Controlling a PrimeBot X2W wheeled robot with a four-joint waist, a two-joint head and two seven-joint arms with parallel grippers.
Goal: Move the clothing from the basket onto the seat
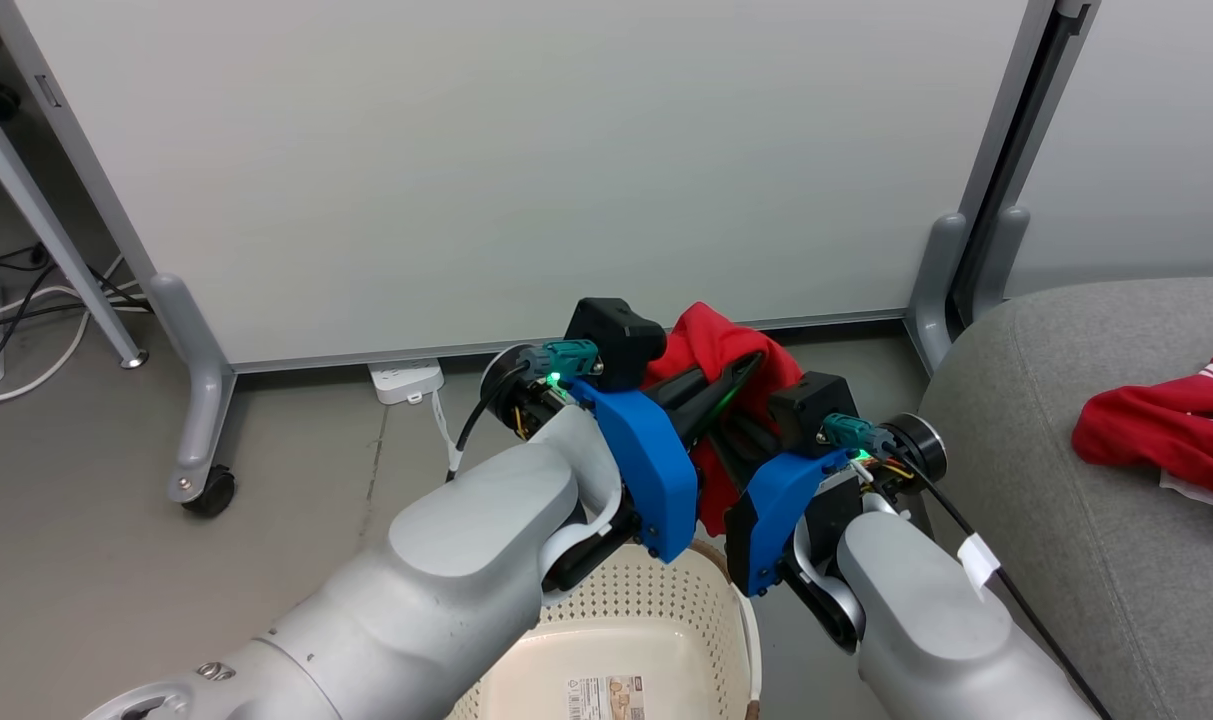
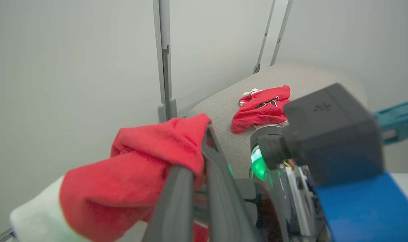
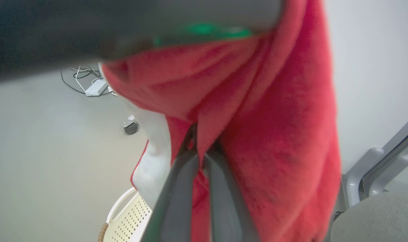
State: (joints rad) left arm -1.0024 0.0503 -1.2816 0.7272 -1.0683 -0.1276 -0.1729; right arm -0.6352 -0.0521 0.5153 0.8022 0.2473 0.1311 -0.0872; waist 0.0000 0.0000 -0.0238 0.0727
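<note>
Gripping, left: the left gripper (image 1: 751, 368) is clamped on a fold of the red garment (image 1: 711, 345), and cloth drapes over its fingertips.
Gripping, right: the right gripper (image 3: 202, 151) is clamped on the same garment, just beside and beneath the left one, with cloth hanging on both sides of its fingers.
Garment position: raised between the two grippers, with most of it falling below them. Whether its lower end is free of the rim beneath cannot be told.
Long axis: runs downward from the two pinch points, close to vertical.
Basket (image 1: 656, 595): directly below both grippers. No red cloth shows on the part of its floor in view.
Seat (image 1: 1066, 560): to the right of both grippers and lower than them, with its rounded edge near the right arm.
Other garment (image 1: 1161, 425): bunched on the seat, well to the right of the right gripper.
Nearer arm: the left, while the right reaches in from the right side.
Progress, judged: one piece delivered and the second lifted but not yet carried across.
Next move, judged: opening the left gripper to leave the garment to the right one, before a carry high enough for the hanging end to pass over the seat's edge.
Risk, judged: the trailing end may catch on the basket rim or drag on the seat's edge.
</note>
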